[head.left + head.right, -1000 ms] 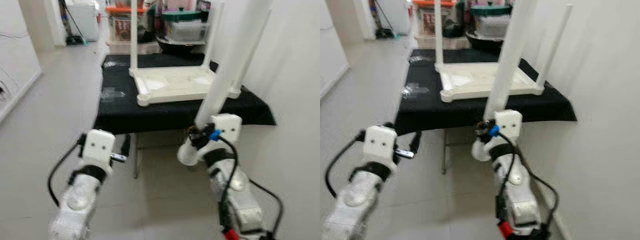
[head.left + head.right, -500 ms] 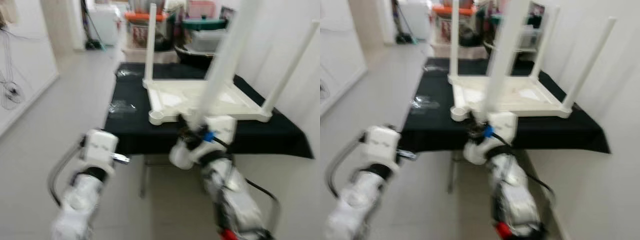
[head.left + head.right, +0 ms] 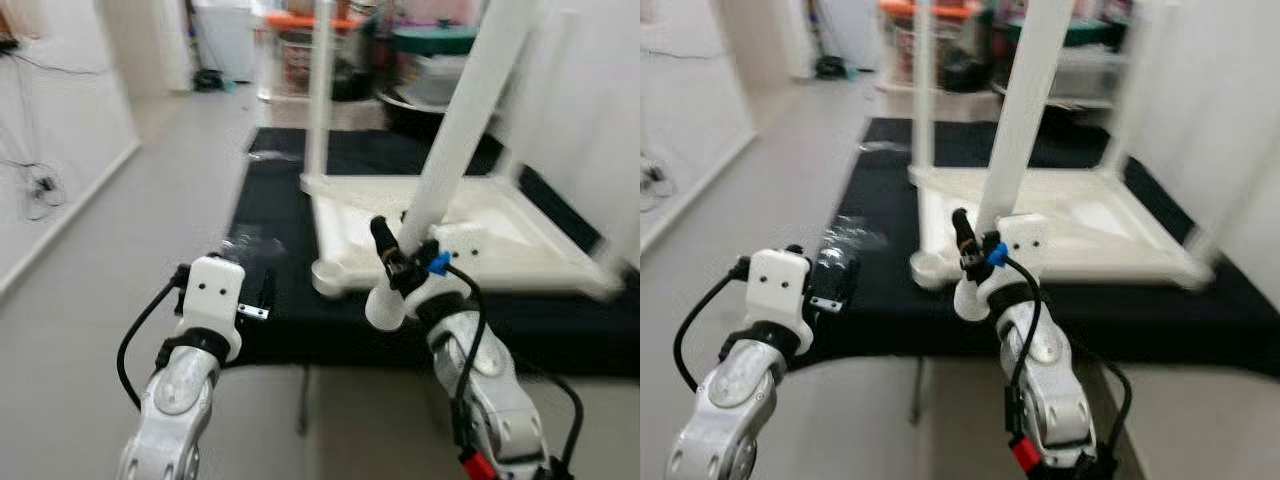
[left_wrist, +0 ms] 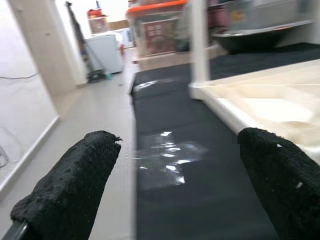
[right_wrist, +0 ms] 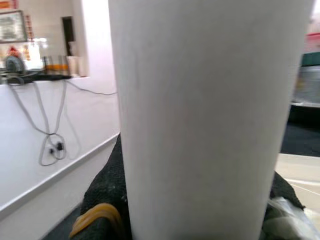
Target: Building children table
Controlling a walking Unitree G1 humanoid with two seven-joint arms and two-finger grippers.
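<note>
A small white children's table top [image 3: 470,235] lies upside down on a black-covered surface [image 3: 280,215], its underside facing up. It is likely placed this way so the leg sockets are open to reach from above. One attached leg [image 3: 320,90] already stands straight up from the far left corner of the top. At the near left corner sits a round empty socket [image 3: 330,277], still without a leg.

The right gripper [image 3: 392,262] is clamped on the lower end of a loose white table leg [image 3: 462,120]. In the right wrist view the leg [image 5: 205,120] sits tightly between the black fingers [image 5: 107,200]. The grip low on the leg probably leaves the bottom end free to be steered into a socket. The leg's long axis runs nearly upright, tilted so its top leans away from the robot and to its right, and its upper end runs out of the top of the picture. Its lower end hangs in the air on the robot's side of the top's near edge, well short of the empty socket.

The left gripper [image 4: 165,190] hovers near the front left edge of the surface with its fingers [image 4: 75,185] spread wide apart, holding nothing. It appears ready to steady the top. Storage bins [image 3: 310,45] stand blurred beyond the surface.
</note>
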